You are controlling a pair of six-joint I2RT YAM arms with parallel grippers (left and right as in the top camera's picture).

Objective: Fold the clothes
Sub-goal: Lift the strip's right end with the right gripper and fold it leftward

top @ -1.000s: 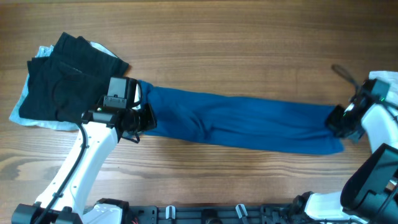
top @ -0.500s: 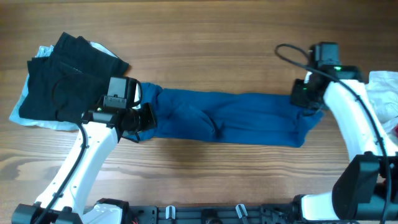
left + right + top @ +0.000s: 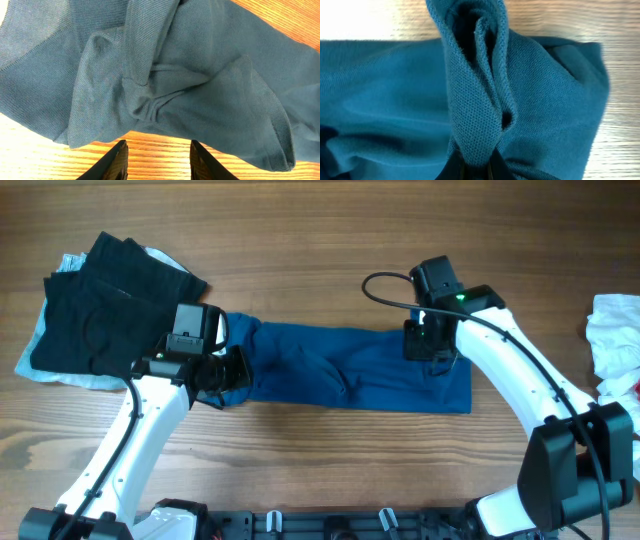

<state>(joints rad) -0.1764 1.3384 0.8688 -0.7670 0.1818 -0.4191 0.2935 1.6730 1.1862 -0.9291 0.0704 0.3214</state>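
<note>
The deep-blue garment [image 3: 350, 370] lies as a long band across the middle of the wooden tabletop [image 3: 320, 240], wrinkled toward its left end and doubled over at its right end, where a raised fold of the knit cloth [image 3: 475, 100] stands up from the layer beneath. The right end effector [image 3: 431, 352] is pressed together on that fold, and in the right wrist view the dark fingertips [image 3: 454, 172] pinch the cloth at the bottom edge of the frame. At the garment's left end the left end effector [image 3: 233, 370] sits low over the bunched cloth; the left wrist view shows its two fingers [image 3: 120, 161] spread apart with bare wood between them and the puckered blue fabric [image 3: 175, 90] just beyond their tips. Near the tabletop's left edge a black garment [image 3: 100, 310] is piled on a pale blue cloth [image 3: 35, 368]. A white-and-red garment [image 3: 615, 340] lies crumpled at the right edge, well apart from the blue one. A black cable [image 3: 385, 285] loops beside the right wrist.
</note>
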